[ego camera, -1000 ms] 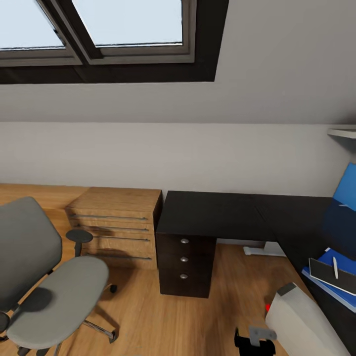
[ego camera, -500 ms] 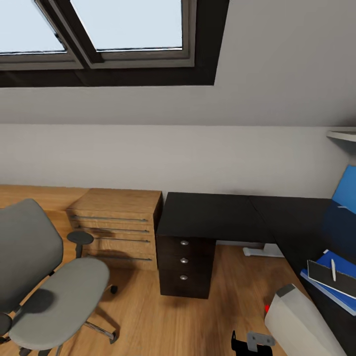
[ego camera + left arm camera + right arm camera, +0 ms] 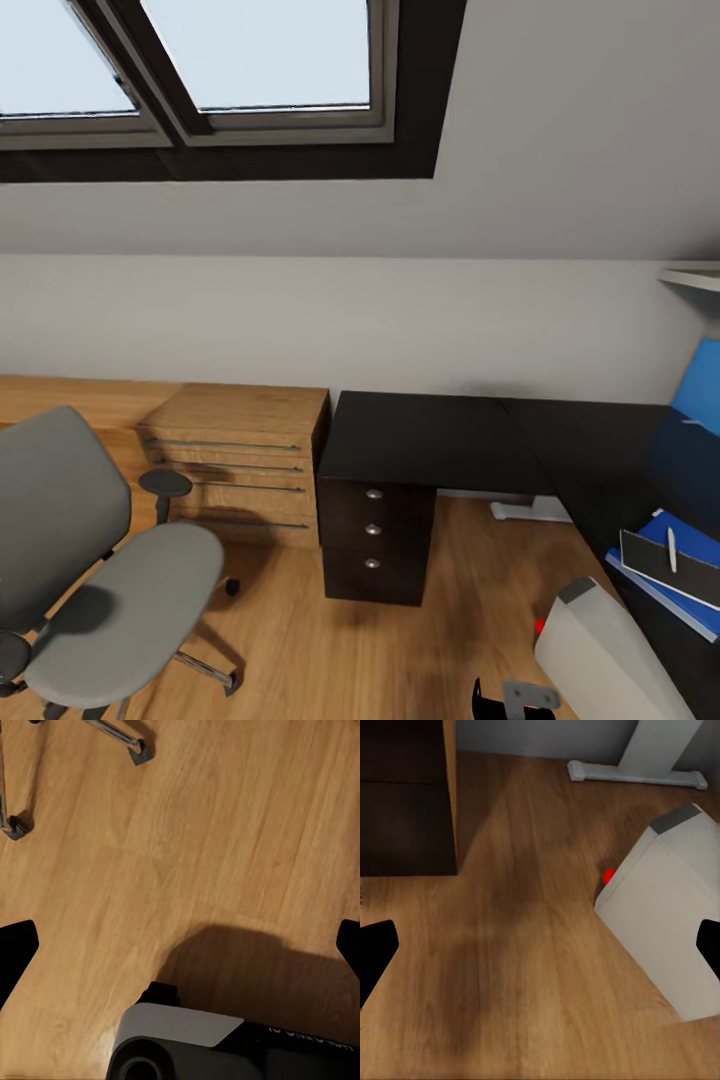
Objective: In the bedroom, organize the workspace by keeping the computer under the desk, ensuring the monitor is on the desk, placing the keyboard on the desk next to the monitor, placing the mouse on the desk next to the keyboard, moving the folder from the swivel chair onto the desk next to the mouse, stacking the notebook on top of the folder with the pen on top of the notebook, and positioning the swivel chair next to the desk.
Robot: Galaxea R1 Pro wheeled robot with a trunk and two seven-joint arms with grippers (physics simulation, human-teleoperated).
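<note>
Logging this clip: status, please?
Both grippers open, empty, over bare floor. Swivel chair stands apart from desk, wood chest between. Pen on dark notebook, atop blue folder at the desk's right end.

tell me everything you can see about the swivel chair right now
The swivel chair stands on the wood floor at the head view's lower left, apart from the black desk and in front of the light-wood chest. It has a tall grey upholstered back, a rounded grey seat with nothing on it, and black round-padded armrests. Chrome legs with dark casters show beneath the seat, and the left wrist view catches two leg ends on the floor. It stands upright, turned partly toward the desk, and its lower edge is cropped.
</note>
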